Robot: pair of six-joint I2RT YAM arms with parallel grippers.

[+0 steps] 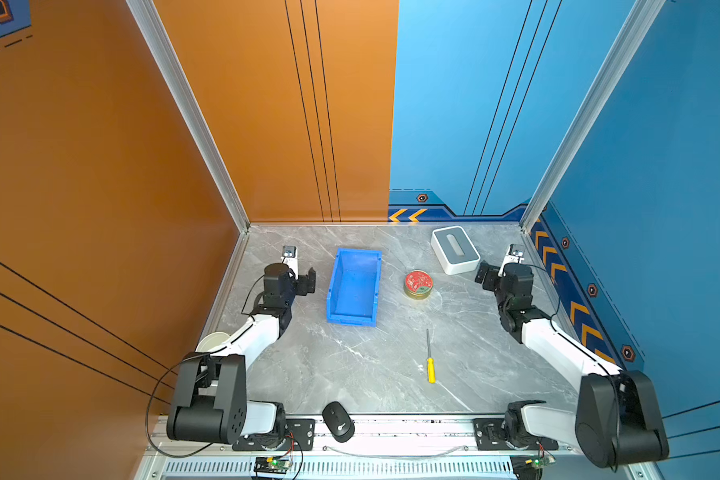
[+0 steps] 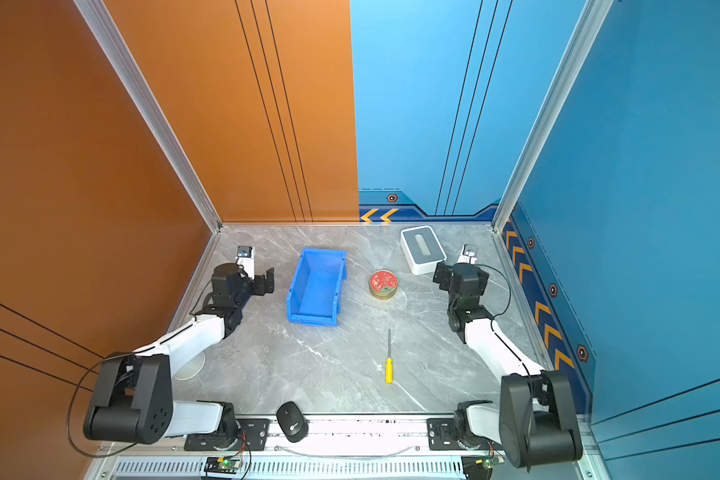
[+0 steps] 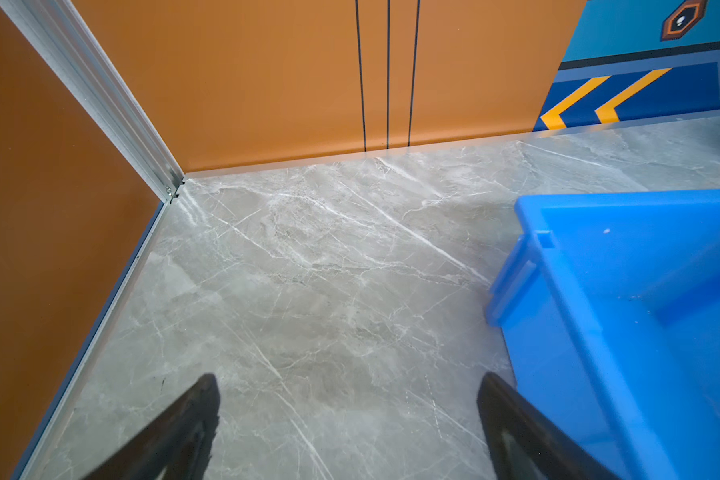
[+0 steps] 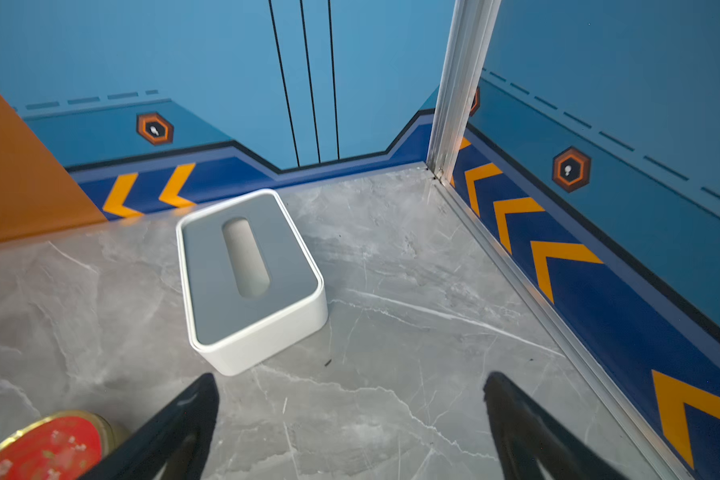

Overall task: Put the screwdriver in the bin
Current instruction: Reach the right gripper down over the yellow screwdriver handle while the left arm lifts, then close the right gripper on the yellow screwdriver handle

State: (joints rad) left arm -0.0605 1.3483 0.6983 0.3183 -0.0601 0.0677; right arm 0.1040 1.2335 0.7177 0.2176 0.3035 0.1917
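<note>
The grey marble-patterned tabletop [image 1: 350, 374] is walled on the left, right and far sides, with a metal rail along its near edge. The bright blue rectangular plastic bin [image 1: 355, 291] stands left of centre, towards the far side, and is empty; the left wrist view cuts it off. The left gripper [image 3: 348, 382] hangs just left of it, jaws wide, holding nothing. The right gripper [image 4: 350, 380] is likewise spread wide and empty, just beside the white box with a grey slotted top [image 1: 454, 249] at the far right. The round red-lidded tin [image 1: 417, 284] sits between bin and box. A black computer mouse [image 1: 338, 421] overhangs the near rail. A white round object [image 2: 190, 368] is mostly hidden under the left arm. The slim yellow-handled screwdriver [image 1: 430, 358] lies right of centre on open table, handle nearest, well apart from everything.
</note>
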